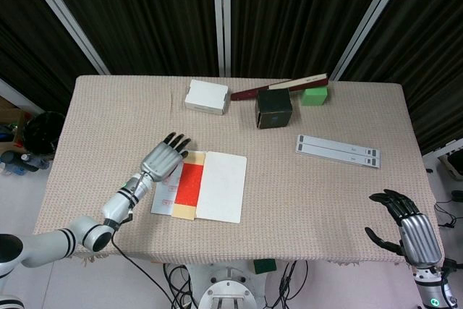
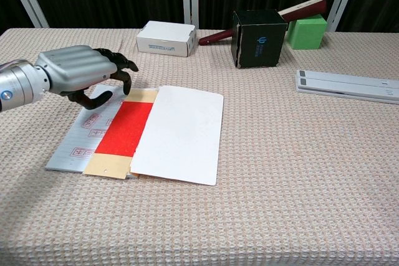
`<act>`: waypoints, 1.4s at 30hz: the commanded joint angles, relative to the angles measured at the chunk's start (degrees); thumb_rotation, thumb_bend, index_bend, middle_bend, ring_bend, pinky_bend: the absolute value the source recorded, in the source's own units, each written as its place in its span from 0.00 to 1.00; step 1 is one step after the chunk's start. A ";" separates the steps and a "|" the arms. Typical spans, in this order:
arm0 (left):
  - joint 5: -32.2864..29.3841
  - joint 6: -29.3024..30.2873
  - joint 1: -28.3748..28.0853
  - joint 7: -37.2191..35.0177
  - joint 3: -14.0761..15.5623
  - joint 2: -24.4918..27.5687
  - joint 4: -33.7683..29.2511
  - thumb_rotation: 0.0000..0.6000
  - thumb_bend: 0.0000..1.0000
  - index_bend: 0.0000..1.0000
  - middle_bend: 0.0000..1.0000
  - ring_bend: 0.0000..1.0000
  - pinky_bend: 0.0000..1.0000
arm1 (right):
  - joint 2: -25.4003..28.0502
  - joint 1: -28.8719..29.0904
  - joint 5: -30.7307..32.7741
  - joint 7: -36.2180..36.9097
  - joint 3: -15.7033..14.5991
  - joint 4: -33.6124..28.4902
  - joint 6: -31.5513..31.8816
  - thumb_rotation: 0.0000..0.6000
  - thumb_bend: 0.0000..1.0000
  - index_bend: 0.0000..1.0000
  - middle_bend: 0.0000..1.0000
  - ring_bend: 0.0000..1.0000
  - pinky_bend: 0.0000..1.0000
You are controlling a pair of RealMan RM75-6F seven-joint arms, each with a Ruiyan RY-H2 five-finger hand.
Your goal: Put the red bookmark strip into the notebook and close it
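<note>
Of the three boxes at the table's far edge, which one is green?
The small green box at the right end; the flat box is white, the cube black.

A white box (image 2: pixel 166 37) is seen near the far edge of the cloth-covered desk (image 2: pixel 299 185). To its right a black cube box (image 2: pixel 259 38) stands, with a dark red stick (image 2: pixel 293 12) lying tilted behind it and a green block (image 2: pixel 307 32) just beside. A flat white strip (image 2: pixel 348 86) lies well apart, nearer the right edge.
</note>
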 commanded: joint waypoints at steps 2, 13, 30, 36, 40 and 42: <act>0.74 2.18 1.35 -0.78 0.46 2.32 -3.01 1.00 0.57 0.32 0.07 0.03 0.10 | 0.01 0.31 -0.23 -0.04 0.05 -0.08 -0.29 1.00 0.18 0.29 0.27 0.17 0.23; 7.34 8.22 5.28 1.19 5.37 6.70 -16.96 1.00 0.15 0.20 0.04 0.03 0.10 | -0.39 1.05 -0.48 0.18 0.11 0.20 -1.08 1.00 0.18 0.29 0.27 0.17 0.23; 11.75 9.20 6.98 6.65 8.09 3.65 -22.88 0.98 0.09 0.07 0.00 0.00 0.07 | -0.12 0.83 -0.03 1.04 0.19 0.64 -0.65 1.00 0.18 0.29 0.27 0.17 0.23; 11.13 8.41 6.92 6.38 7.31 2.71 -21.18 0.97 0.09 0.07 0.00 0.00 0.07 | -0.25 1.02 0.04 1.11 0.25 0.72 -0.91 1.00 0.18 0.29 0.27 0.17 0.23; 10.04 7.36 6.69 5.60 6.65 2.19 -20.28 0.97 0.09 0.07 0.00 0.00 0.07 | -0.22 1.04 0.15 1.16 0.32 0.76 -0.90 1.00 0.18 0.29 0.27 0.17 0.23; 9.95 6.92 6.63 5.42 6.79 2.41 -20.46 0.97 0.09 0.07 0.00 0.00 0.07 | -0.17 1.04 0.19 1.21 0.33 0.77 -0.89 1.00 0.18 0.29 0.27 0.17 0.23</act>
